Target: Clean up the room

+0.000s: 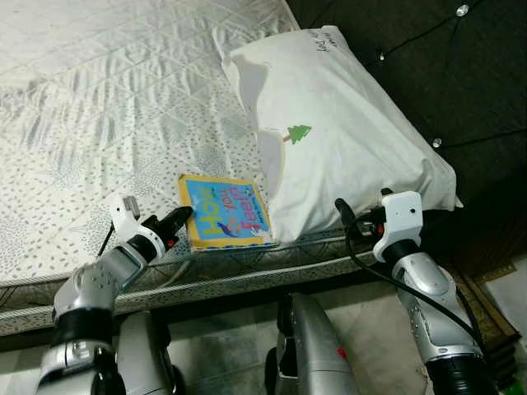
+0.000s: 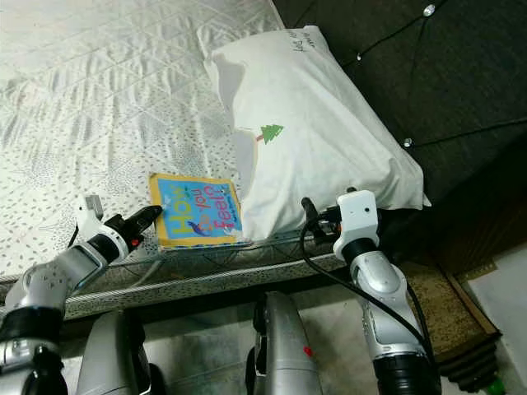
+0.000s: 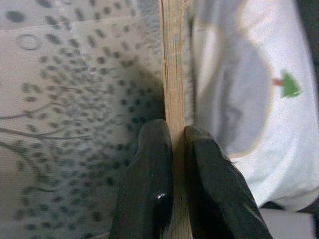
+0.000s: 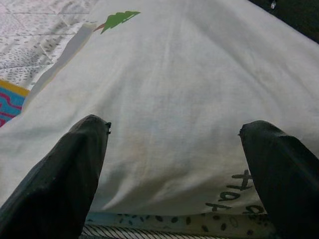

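Two grippers are up at the near edge of the bed [image 1: 99, 99], operator, and its patterned cover runs off the frame at the far and left sides. You've got the white pillow [image 1: 338, 123] lying at the right, with a small green tree printed on it; the handwriting at its far end is too small to read. Your right gripper [image 4: 174, 144] sits at the pillow's near edge with its fingers [image 4: 55, 174] spread wide, gripping nothing. Just left of the pillow, the blue-and-yellow book [image 1: 224, 212] is held up at its left side off the cover near the edge, its right side tucked against the pillow. Your left gripper [image 3: 178, 132] is clamped on the book's near left edge, fingers pinching the board from both sides.
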`<state>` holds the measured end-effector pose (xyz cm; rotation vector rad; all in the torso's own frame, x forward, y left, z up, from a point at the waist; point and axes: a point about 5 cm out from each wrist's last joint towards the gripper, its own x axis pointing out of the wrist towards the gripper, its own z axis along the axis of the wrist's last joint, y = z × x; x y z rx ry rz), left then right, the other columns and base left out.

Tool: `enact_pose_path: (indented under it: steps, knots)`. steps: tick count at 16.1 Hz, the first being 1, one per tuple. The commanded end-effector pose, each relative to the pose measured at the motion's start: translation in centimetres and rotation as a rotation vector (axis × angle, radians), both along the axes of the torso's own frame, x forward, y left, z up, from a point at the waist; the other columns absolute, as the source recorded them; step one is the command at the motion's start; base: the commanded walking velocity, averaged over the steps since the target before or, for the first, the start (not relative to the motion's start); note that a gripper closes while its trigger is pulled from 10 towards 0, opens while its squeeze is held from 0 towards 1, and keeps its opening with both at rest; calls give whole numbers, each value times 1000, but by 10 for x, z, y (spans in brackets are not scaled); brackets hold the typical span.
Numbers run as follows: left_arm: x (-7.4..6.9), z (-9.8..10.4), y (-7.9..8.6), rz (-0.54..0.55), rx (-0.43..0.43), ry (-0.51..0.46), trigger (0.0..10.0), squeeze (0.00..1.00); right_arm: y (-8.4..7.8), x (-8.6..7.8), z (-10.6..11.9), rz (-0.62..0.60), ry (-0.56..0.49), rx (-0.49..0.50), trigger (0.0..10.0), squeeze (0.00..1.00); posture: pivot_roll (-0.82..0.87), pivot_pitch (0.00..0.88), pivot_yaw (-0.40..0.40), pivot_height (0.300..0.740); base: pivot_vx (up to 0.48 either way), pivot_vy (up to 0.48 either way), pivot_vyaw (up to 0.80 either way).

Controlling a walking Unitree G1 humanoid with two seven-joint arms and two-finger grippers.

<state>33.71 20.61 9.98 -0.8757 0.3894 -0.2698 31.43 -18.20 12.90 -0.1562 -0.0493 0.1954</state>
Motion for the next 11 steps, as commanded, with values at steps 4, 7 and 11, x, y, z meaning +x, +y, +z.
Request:
enact_pose_path:
  steps: [4,7,11]
  knots:
    - [0,-18,8,-23,110,64,10000,1000,-6,-3,1,-13,-9,-18,10000,0,-195,206,-153,560,0,0,0]
    - [4,-18,21,36,204,60,10000,1000,-7,-3,1,-17,-10,-19,10000,0,-192,206,-150,560,0,0,0]
    - [8,-12,49,186,326,33,10000,1000,-5,-2,1,-15,-12,-17,10000,0,-187,202,-148,560,0,0,0]
